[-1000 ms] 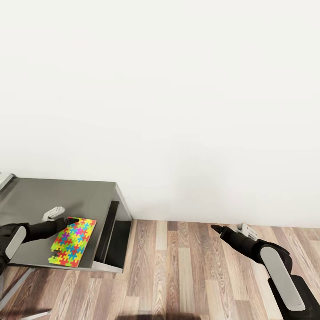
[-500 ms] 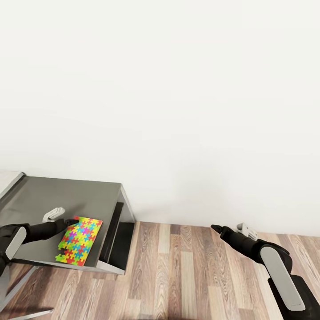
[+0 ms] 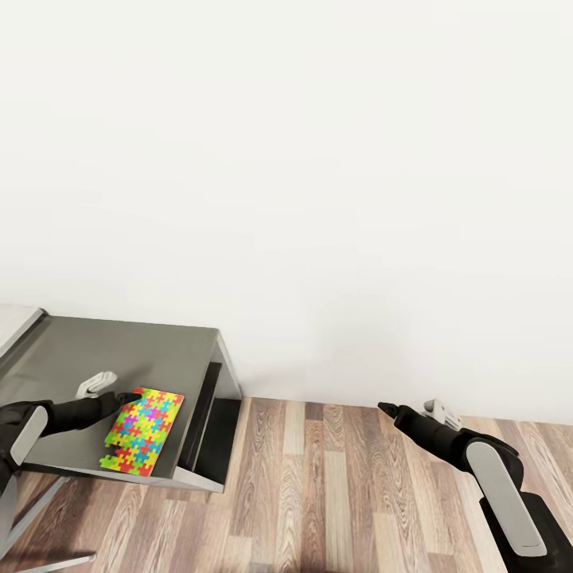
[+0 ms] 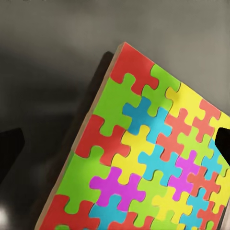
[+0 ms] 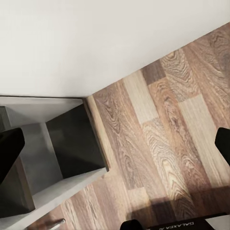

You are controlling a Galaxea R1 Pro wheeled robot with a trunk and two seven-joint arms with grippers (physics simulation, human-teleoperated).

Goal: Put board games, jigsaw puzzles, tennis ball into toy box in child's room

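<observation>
Your left wrist view: a jigsaw puzzle [image 4: 148,163], close up, one corner pointing away from the camera. Interlocked pieces in red, green, yellow, blue and magenta; a thin brown edge runs along its side. It lies on the dark grey table [image 4: 43,62] (blurred, glossy). Two dark fingertips [image 4: 9,146] of your claw stand wide apart, puzzle between them.

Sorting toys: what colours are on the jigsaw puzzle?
Red, green, yellow, blue and magenta jigsaw puzzle; left wrist view.
</observation>
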